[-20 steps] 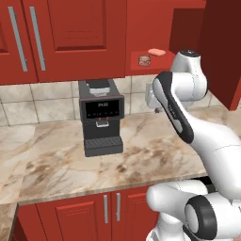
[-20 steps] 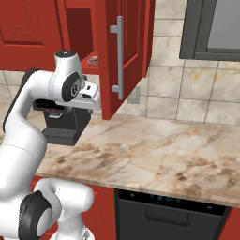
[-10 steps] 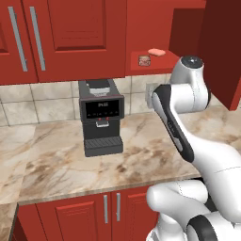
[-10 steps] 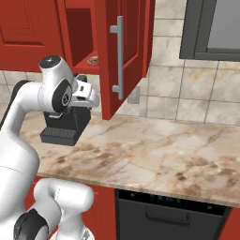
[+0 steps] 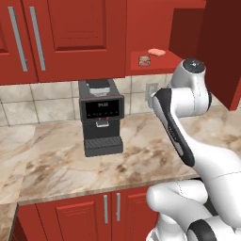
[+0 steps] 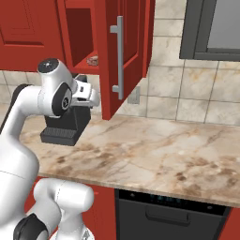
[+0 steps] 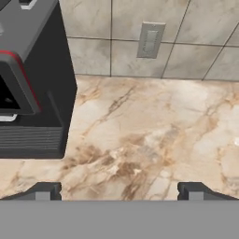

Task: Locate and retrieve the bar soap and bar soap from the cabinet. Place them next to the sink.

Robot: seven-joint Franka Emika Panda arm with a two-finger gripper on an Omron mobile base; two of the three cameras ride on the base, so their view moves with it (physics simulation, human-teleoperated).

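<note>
In the left base view the cabinet (image 5: 155, 28) stands open above the counter, and both soaps sit on its red shelf: the salmon-pink bar soap (image 5: 156, 52) lies flat toward the right and further back, its long axis running roughly left to right, and the reddish-brown bar soap (image 5: 144, 60) stands just left of it, nearer the shelf's front edge. The arm's raised elbow sits below and to the right of them, so the soaps lie up and a little to the left of the hand, well apart from it. In the right base view the cabinet door with its silver bar handle (image 6: 118, 58) hangs open toward the camera, and the reddish-brown block shows on the shelf just left of the door edge; the gripper (image 6: 92, 97) sits below the shelf, in front of the black coffee machine (image 6: 65, 124), so the climb to the shelf is mostly straight up with a short reach back into the opening. In the hand view the camera looks down at the marble counter (image 7: 154, 135) and the tiled wall with an outlet (image 7: 149, 40), the coffee machine on the left; the two finger tips (image 7: 44, 190) rise far apart at the bottom with nothing between them, so the jaws are spread wide and empty. By my judgement the hand must tilt upward before either soap comes into its line, and the brown block is the nearer first target.
</note>
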